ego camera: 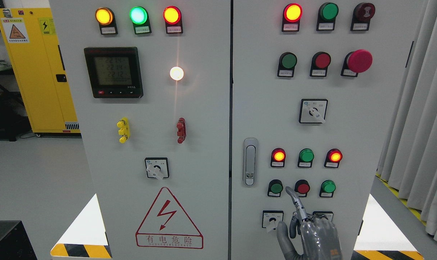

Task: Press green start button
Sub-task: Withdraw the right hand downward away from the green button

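The right hand [314,234] points its index finger [294,198] upward, the other fingers curled and gripping nothing. The fingertip sits just right of the green start button [276,187], low on the right cabinet door [348,126].

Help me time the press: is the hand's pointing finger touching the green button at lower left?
Apart. The head view shows the right hand with its fingertip on bare panel between the green button and red button.

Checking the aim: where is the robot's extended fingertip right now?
Head view, right door, lower part: the right hand's index fingertip sits between the green button and red button.
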`<action>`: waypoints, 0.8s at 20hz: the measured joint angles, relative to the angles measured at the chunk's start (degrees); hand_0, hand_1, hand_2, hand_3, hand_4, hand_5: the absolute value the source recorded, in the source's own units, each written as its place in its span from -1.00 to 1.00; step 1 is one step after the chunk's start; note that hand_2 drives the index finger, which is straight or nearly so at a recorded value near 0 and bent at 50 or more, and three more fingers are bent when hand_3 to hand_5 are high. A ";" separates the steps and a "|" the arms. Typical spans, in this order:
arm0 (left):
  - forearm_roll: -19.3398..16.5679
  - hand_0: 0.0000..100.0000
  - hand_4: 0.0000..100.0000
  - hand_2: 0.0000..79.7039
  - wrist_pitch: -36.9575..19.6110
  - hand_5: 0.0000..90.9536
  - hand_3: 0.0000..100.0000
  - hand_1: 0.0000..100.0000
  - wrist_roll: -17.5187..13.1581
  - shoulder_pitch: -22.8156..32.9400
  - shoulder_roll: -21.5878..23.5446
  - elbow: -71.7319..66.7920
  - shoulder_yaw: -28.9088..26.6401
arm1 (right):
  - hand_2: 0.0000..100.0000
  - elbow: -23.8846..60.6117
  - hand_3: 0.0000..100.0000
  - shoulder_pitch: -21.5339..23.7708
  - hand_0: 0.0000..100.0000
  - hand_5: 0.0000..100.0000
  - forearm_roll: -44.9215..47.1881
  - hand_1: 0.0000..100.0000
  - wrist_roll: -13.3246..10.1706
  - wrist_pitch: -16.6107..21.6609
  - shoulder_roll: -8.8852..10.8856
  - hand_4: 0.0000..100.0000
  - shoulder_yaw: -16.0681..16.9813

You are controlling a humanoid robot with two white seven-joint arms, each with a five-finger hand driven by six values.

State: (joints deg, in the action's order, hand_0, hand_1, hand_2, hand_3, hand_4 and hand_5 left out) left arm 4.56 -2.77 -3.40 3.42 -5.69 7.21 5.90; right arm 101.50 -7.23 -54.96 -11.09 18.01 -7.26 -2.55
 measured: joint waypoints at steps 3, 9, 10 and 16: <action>0.00 -0.76 -1.00 -1.00 0.00 -1.00 -1.00 0.11 -0.01 0.00 0.00 0.00 0.00 | -1.00 0.94 -0.49 1.81 0.63 -0.30 7.98 0.64 2.63 0.97 0.03 -0.38 -1.33; 0.01 -0.76 -1.00 -1.00 0.00 -1.00 -1.00 0.11 -0.16 0.00 -0.01 0.00 0.01 | -1.00 2.41 -0.96 5.31 0.69 -0.91 22.05 0.53 4.05 1.54 0.06 -0.93 -3.94; 0.00 -0.76 -1.00 -1.00 0.00 -1.00 -1.00 0.11 -0.21 0.00 -0.01 0.00 0.01 | -1.00 2.65 -1.00 5.62 0.69 -1.00 23.83 0.51 4.13 1.64 0.06 -1.00 -4.27; 0.00 -0.76 -1.00 -1.00 0.00 -1.00 -1.00 0.11 -0.11 0.00 -0.01 0.00 0.00 | -1.00 3.76 -1.00 6.68 0.53 -1.00 30.04 0.43 4.47 2.16 0.05 -1.00 -5.82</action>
State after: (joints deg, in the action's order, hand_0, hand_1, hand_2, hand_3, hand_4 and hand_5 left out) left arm 4.56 -2.77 -3.51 3.43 -5.70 7.21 5.90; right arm 105.25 -0.56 -24.93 -6.62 20.18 -7.22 -8.37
